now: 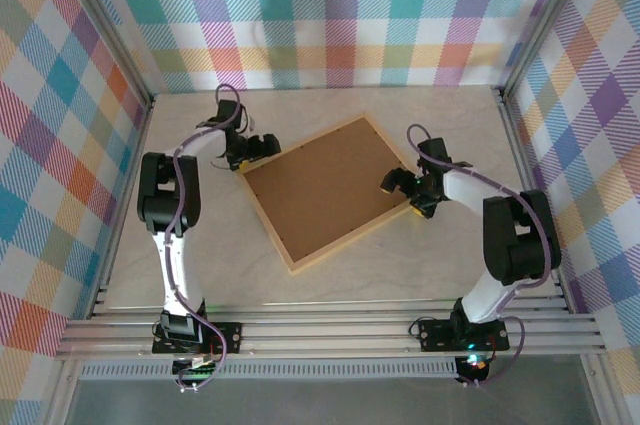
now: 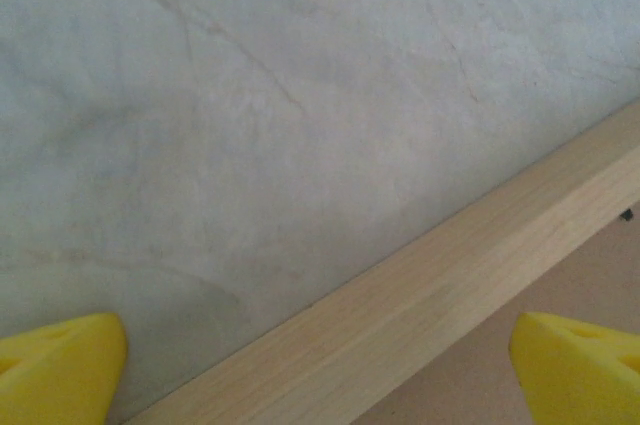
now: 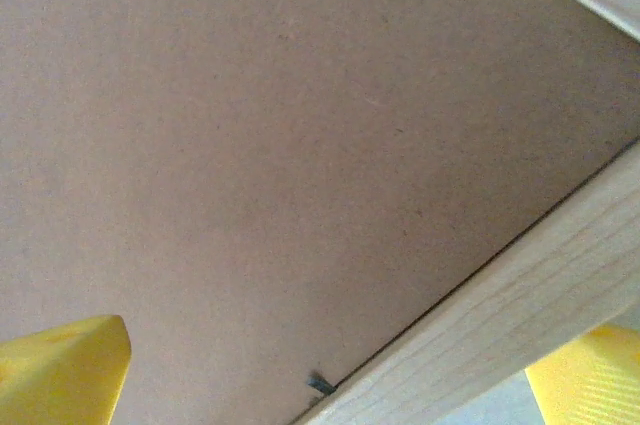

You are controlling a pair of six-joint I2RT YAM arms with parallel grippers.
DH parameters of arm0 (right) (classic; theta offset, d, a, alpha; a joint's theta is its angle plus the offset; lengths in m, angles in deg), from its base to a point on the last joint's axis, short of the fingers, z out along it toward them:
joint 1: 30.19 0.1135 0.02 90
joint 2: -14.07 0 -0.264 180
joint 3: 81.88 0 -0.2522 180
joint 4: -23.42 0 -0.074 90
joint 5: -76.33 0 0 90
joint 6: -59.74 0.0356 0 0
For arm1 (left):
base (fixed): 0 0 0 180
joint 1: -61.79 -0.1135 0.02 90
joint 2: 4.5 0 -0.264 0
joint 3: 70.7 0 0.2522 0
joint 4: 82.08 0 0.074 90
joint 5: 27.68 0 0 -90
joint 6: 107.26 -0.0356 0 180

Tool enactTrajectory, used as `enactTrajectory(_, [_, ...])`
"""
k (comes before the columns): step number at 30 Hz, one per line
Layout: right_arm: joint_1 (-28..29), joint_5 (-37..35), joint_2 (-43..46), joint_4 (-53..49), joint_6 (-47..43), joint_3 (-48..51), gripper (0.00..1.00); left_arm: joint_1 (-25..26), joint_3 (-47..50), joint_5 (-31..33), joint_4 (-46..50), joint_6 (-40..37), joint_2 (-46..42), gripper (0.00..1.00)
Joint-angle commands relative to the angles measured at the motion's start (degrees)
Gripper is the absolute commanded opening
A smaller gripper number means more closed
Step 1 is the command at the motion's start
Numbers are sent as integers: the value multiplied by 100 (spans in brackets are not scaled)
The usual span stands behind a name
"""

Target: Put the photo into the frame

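Note:
The frame [image 1: 266,222], thin light wood, lies face down and slanted on the table, its brown backing board [image 1: 325,190] facing up. The photo is hidden. My left gripper [image 1: 252,152] hovers at the frame's far-left corner. It is open, its yellow fingertips [image 2: 60,370] standing either side of the wooden rail [image 2: 420,315], one over the table and one over the board. My right gripper [image 1: 408,193] sits at the frame's right edge, also open. In the right wrist view its fingertips [image 3: 65,370] straddle the rail [image 3: 500,335]. A small dark metal tab [image 3: 320,383] sticks out there.
The pale marbled tabletop [image 2: 250,95] surrounds the frame. Checkered walls [image 1: 330,15] close in the back and both sides. Aluminium rails [image 1: 330,330] run along the near edge by the arm bases.

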Motion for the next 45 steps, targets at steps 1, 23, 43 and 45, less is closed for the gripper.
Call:
enactTrajectory(1, [47, -22, -218, 341, -174, -585, 99, 193, 544, -545, 163, 348, -407, 98])
enactTrajectory(23, [-260, 2, -2223, -30, -1102, -3000, 99, 1404, 2429, -1287, -346, 1222, -1909, 97])
enactTrajectory(43, [-304, -41, -2914, -779, -2099, -4997, 99, 1765, 2857, -372, -632, 1959, -2510, 99])
enactTrajectory(45, [-296, -48, -2447, -776, -2402, -4618, 99, 1623, 2866, -164, -629, 1956, -2640, 100])
